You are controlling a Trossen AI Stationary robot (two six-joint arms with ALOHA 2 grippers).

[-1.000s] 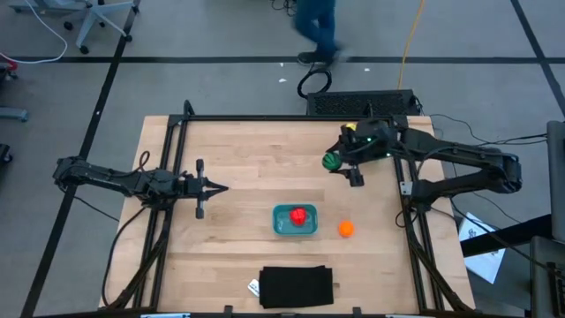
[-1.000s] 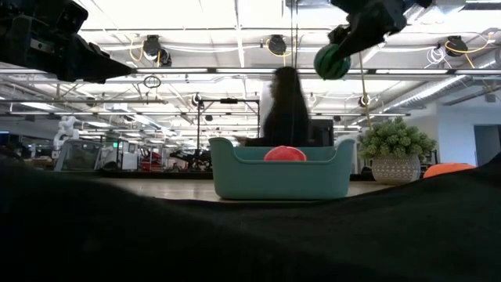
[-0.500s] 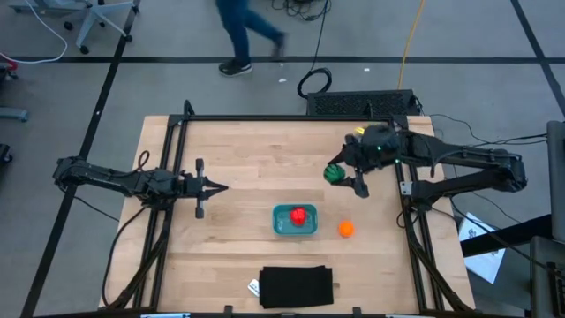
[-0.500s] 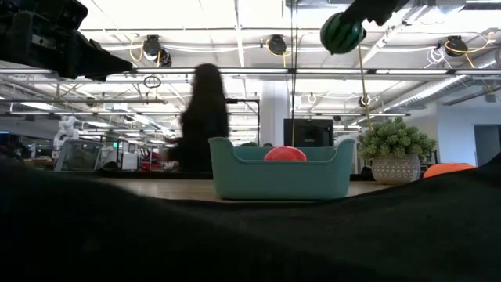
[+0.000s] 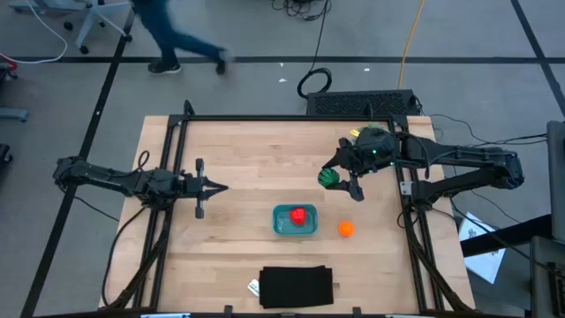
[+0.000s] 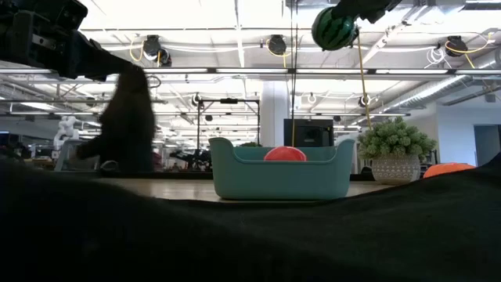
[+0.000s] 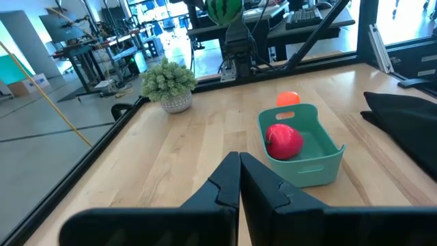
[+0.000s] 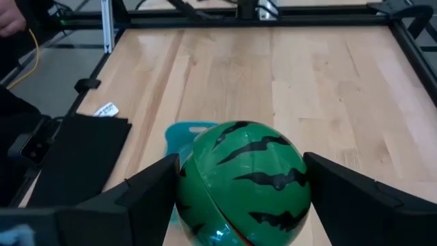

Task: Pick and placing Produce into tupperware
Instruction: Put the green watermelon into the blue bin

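Right gripper (image 5: 339, 179): raised above the table, fingers spread wide and clamped on the striped green ball (image 5: 330, 177); its dark flat fingers (image 8: 130, 198) press the ball's two sides.
Striped green ball: round, glossy plastic, bright green with jagged dark stripes like a watermelon; held clear of the wood, high in the low view (image 6: 335, 27).
Teal container (image 5: 294, 220): below and forward of the right gripper, near but not under it; smooth plastic, rounded-rectangular, shallow flared rim with a raised tab at each end.
In the container: one red piece (image 5: 299, 215), smooth and rounded, lying on the floor of the tub with bare teal around it.
Orange ball (image 5: 346, 228): small, round, matte, on the wood just beside the container's right end, not touching it.
Table (image 5: 247, 159): pale wood planks with visible grain, framed by dark metal rails; bare wood lies between the right gripper and the container.
Black mat (image 5: 296, 285): flat, dull rectangle at the table's near edge, beyond the container from the gripper.
Left gripper (image 5: 221, 187): well apart across the table, fingers pressed together, holding nothing.
Potted plant (image 7: 169, 83): spiky pale green tuft in a light pot, by the far rail.
Person (image 5: 172, 35): walking on the floor beyond the table.
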